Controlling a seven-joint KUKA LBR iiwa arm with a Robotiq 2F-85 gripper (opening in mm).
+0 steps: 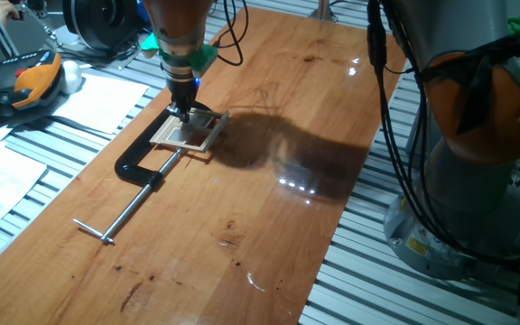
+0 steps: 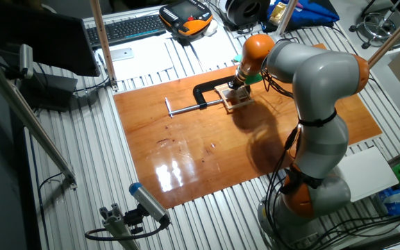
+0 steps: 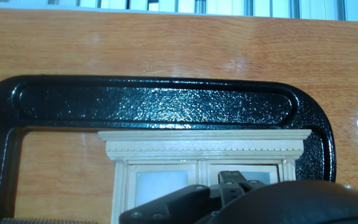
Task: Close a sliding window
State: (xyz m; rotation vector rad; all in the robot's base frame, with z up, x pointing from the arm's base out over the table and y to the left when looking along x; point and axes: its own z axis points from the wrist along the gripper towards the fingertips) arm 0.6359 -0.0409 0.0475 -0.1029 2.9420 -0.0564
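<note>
- No writing or label is readable anywhere.
- The hand [image 1: 184, 112] points down on the small pale tan wooden sliding window [image 1: 188, 132]; it is clenched shut.
- The window lies flat beneath the hand on the brown wooden counter [image 1: 269, 235], probably inside the black C-clamp [image 3: 160, 102].
- Bare counter lies beyond the clamp's steel screw bar [image 1: 125, 214].

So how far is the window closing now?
Done: the window lies flat on the board, held by the clamp. In hand: the tool is down on the window near its top end. Left: the slide itself; whether the sash is shut cannot be told, since the hand view shows only the window's top.
</note>
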